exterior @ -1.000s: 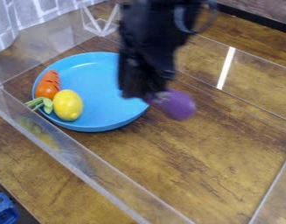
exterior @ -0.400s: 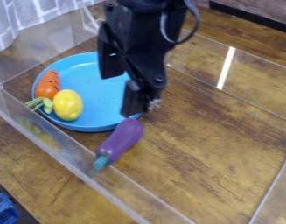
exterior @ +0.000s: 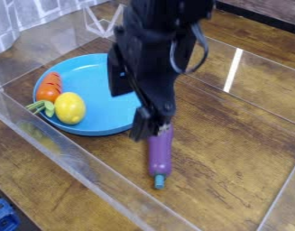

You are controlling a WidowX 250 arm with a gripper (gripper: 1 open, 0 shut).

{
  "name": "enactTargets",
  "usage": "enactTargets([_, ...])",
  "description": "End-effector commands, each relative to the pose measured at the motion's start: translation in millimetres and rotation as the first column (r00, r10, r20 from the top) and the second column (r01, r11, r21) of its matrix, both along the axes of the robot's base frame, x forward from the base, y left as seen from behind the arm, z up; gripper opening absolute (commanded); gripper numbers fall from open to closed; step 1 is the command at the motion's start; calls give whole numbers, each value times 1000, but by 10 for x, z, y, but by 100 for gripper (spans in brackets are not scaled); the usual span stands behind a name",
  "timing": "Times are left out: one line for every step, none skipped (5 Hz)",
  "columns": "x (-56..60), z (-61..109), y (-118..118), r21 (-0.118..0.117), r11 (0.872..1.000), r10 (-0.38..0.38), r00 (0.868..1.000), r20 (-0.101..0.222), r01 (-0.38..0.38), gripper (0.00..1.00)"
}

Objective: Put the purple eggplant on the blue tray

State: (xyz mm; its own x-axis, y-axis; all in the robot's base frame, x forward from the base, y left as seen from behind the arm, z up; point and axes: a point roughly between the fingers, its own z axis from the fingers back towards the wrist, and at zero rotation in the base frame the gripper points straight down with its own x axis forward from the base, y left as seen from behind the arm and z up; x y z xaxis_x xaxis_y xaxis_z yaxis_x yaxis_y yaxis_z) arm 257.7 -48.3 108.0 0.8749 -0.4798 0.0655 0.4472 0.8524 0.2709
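Camera view: hand [exterior: 153, 128] hangs w/ jaws apart right over the top end of the purple eggplant [exterior: 160, 153], gripping nothing; eggplant lies flat on the wooden worktop [exterior: 228, 149], stem cap toward the camera, just outside the blue tray [exterior: 104, 83] rim, not on it. Risks: glossy rounded body could squirt out if pinched near its end, or roll farther from tray w/ lemon [exterior: 70, 107] & carrot [exterior: 49, 88] already on it.

The black robot gripper [exterior: 151, 124] hangs over the wooden table [exterior: 234, 153], its jaws visibly open. Just below it lies a glossy purple plastic eggplant [exterior: 160, 152], off the tray. Left of it sits a round blue plastic tray [exterior: 96, 81].
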Motion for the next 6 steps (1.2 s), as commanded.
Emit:
enactTargets([10,-78,-81,-5,1000,1,999,45,0,100])
enactTargets([16,-233,-121,2,1000,-7,998,60,7,100])
enactTargets([24,-398,-150,22,1000,-15,998,68,14,100])
enactTargets([41,-569,-195,37,999,-20,997,74,17,100])
enactTargets([78,-706,-213,50,998,-29,996,79,25,100])
enactTargets([116,-794,-223,53,998,-27,997,78,22,100])
